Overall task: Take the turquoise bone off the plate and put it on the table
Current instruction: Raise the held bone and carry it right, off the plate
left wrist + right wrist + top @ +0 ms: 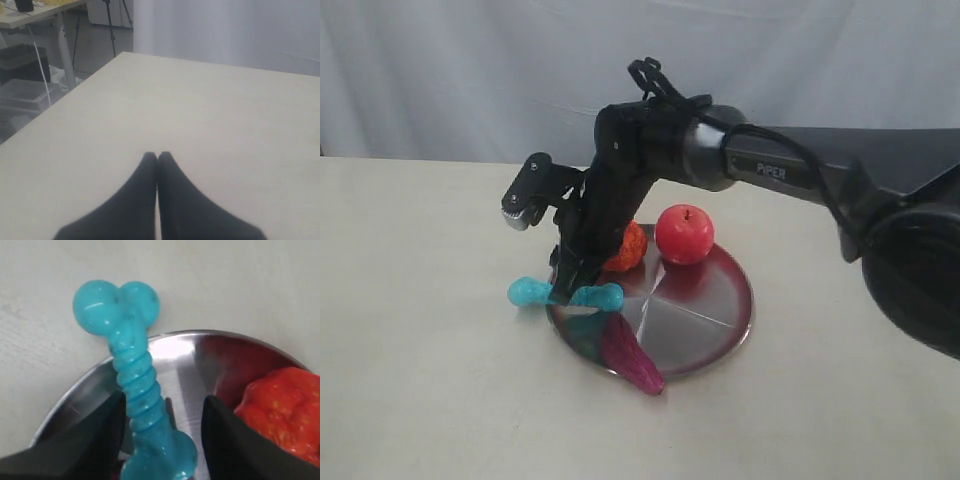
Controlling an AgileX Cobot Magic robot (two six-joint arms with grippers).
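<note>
I work in a lab: white curtain (440, 70) behind my table (410, 400), tripod (109, 25), bins (25, 95) alongside.

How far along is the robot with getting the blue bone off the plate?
Barely begun. The right tool sits open around the turquoise bone, with a gap on one side, so no grip yet. The bone lies across the rim of the plate, one knob over the table. To do: close, lift, set it on the table.
</note>
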